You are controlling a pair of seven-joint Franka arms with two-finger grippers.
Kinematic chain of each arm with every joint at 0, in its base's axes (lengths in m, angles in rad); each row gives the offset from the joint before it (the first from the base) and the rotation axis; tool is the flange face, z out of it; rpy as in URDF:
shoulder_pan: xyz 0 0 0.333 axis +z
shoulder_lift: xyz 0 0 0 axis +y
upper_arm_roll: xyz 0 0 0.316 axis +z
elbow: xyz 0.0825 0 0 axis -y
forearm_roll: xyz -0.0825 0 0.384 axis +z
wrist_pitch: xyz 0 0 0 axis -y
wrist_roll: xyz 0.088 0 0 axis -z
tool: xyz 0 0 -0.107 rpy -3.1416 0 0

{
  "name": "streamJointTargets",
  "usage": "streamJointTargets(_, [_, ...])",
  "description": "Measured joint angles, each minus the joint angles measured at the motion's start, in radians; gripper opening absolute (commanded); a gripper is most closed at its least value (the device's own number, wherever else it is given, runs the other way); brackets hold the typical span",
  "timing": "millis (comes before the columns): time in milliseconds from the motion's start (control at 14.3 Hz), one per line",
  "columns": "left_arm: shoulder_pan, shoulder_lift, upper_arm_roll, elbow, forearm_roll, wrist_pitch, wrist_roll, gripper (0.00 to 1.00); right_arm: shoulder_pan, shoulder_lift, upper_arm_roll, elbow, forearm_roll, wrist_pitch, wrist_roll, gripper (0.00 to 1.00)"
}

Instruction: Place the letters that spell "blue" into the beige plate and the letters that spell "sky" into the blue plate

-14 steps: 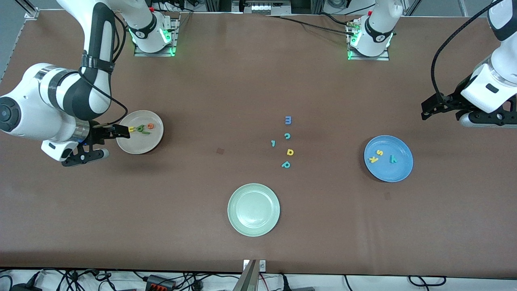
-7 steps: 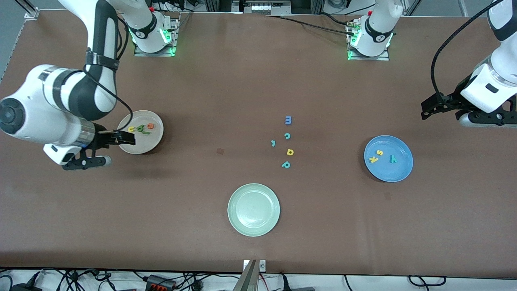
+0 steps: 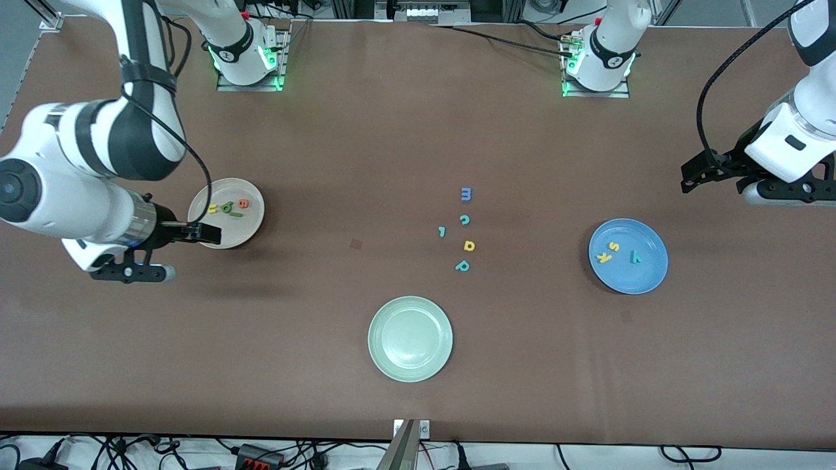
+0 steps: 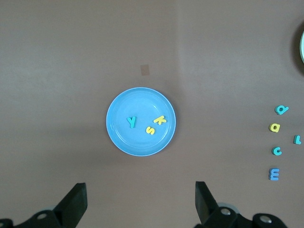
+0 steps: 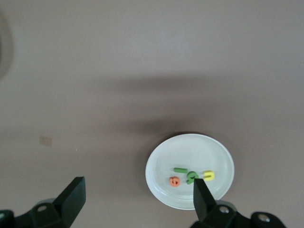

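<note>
Front view shows the four "blue" letters (image 3: 228,207) lying in the beige plate (image 3: 251,225) toward the right arm's end of the desk (image 3: 366,143), and the three "sky" letters (image 3: 617,252) lying in the blue plate (image 3: 646,277) toward the left arm's end. The right tool (image 3: 171,251) hangs over the desk at the beige plate's rim, jaws wide apart and empty. The left tool (image 3: 718,181) waits over bare desk near the blue plate, jaws also wide and empty. Both words look sorted, so the task seems done. Judging by their look, the letters are thin foam: very light, soft, easily squashed or flicked aside. Any regrasp would best pinch a letter lightly across its flat sides from above. Five spare letters (image 3: 463,230) lie mid-desk, with a green plate (image 3: 410,339) nearer the camera.
</note>
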Motion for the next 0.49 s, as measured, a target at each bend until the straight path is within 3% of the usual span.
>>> streamJointTargets(279, [0.0, 0.0, 0.0, 0.0, 0.0, 0.0, 0.0, 1.0, -0.264, -0.1, 0.297, 0.012, -0.172, -0.004, 0.044, 1.0])
streamJointTargets(349, [0.0, 0.0, 0.0, 0.0, 0.0, 0.0, 0.0, 1.0, -0.323, -0.125, 0.34, 0.013, -0.183, -0.008, 0.044, 1.0])
streamJointTargets(488, [0.0, 0.0, 0.001, 0.0, 0.0, 0.0, 0.0, 1.0, -0.408, -0.175, 0.367, 0.014, -0.186, -0.028, 0.041, 1.0])
